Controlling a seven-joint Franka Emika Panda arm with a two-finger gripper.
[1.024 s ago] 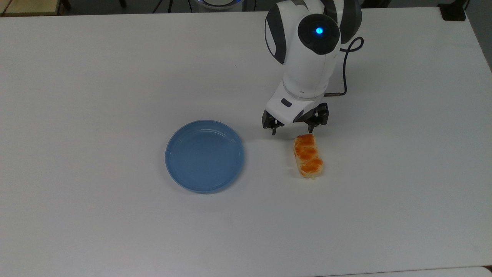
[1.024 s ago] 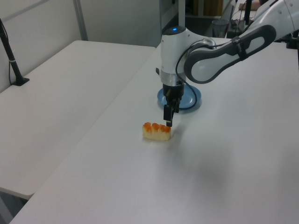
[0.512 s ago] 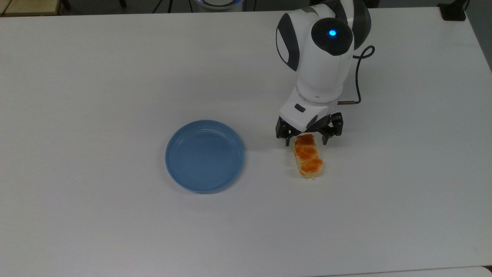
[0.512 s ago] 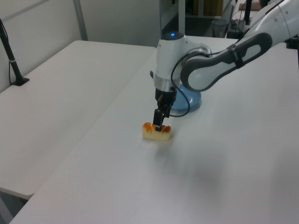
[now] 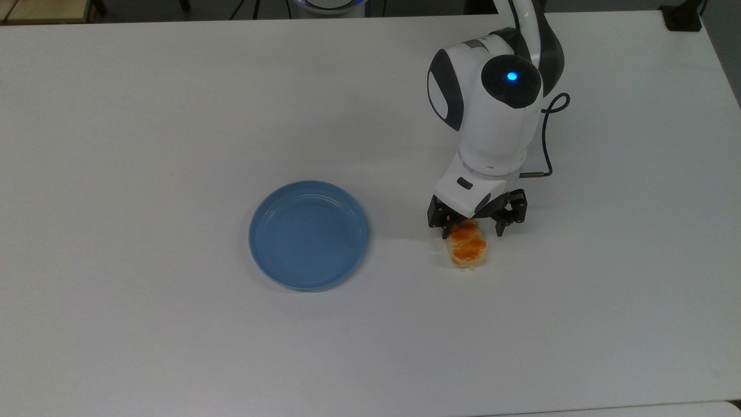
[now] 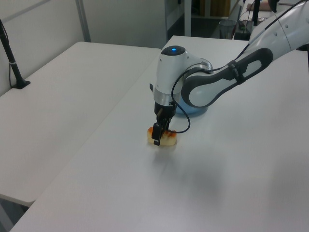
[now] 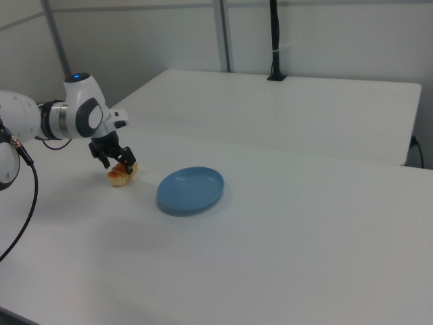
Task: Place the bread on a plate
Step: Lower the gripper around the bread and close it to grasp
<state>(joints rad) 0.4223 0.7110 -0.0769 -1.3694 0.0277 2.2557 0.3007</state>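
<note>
White bench (image 5: 173, 347), bare apart from two items. Second white table (image 6: 63, 87) butts against it on the left view's left, with a black post (image 6: 8, 58) clamped at its far edge. Black cable (image 5: 547, 139) loops off the arm's wrist, hanging clear of the bench items.

Nothing lies between bread and plate; open bench surface separates them.

Blue plate (image 5: 308, 234): round, shallow raised rim, nothing in it. Sits flat on the bench, well apart from the bread, on the top view's left of it.

Bread (image 5: 468, 250): braided bun, orange-brown top, pale sides, lying flat on the bench. Far end covered by the gripper; near end and two glazed bumps visible in the top view.

Arm: white wrist housing roughly vertical, blue indicator lit on top. Gripper (image 5: 476, 227) pointing down over the bread's far end. Jaws spread, one finger on either side of the bun, straddling its width. Whether the fingers touch the bread's sides cannot be told.
</note>
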